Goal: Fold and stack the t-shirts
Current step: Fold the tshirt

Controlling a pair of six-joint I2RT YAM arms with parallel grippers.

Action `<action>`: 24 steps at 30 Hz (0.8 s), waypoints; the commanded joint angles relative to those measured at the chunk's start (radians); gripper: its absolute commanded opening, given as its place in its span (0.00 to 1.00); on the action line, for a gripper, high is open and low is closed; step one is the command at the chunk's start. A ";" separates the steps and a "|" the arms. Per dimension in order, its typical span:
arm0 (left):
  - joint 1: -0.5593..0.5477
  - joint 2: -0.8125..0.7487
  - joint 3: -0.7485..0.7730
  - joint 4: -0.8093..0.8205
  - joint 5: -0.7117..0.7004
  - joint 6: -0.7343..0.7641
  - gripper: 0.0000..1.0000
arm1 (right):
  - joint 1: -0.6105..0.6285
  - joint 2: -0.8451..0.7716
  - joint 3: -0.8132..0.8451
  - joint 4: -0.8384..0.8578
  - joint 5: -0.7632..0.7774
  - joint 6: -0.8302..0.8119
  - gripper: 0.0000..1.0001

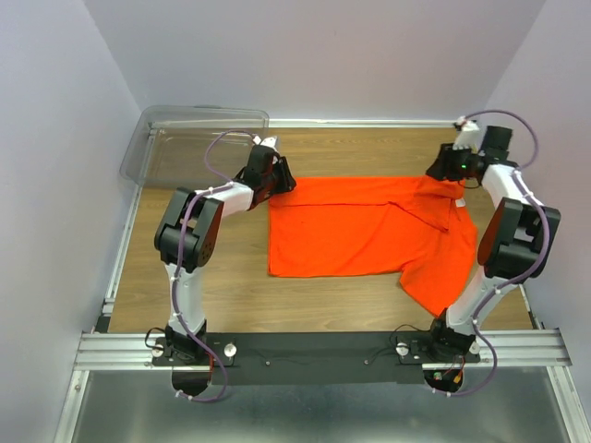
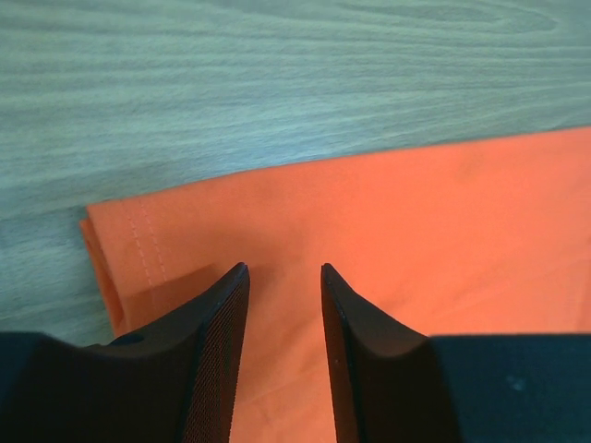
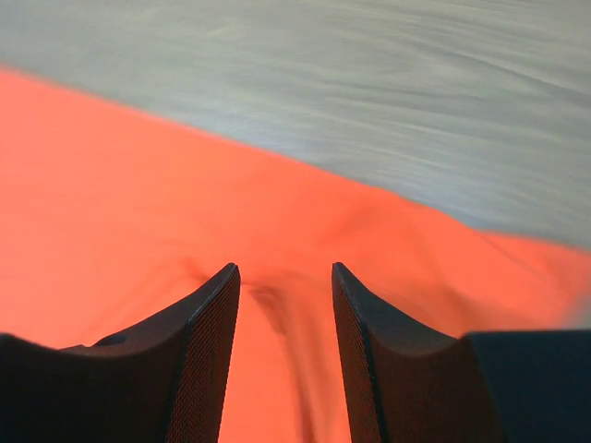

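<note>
An orange t-shirt lies mid-tabletop, folded into a flat band, one sleeve trailing near right; left jaws hover spread over its far-left corner, right jaws spread over its far-right edge, neither pinching cloth; the fold looks part done; the next move likely needs a fresh edge pinched; open wood lies near and left; a clear bin sits far left.
</note>
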 commanded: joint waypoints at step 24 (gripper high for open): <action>-0.006 -0.761 -0.418 0.079 0.051 0.069 0.52 | 0.148 0.171 0.073 -0.375 -0.009 -0.438 0.52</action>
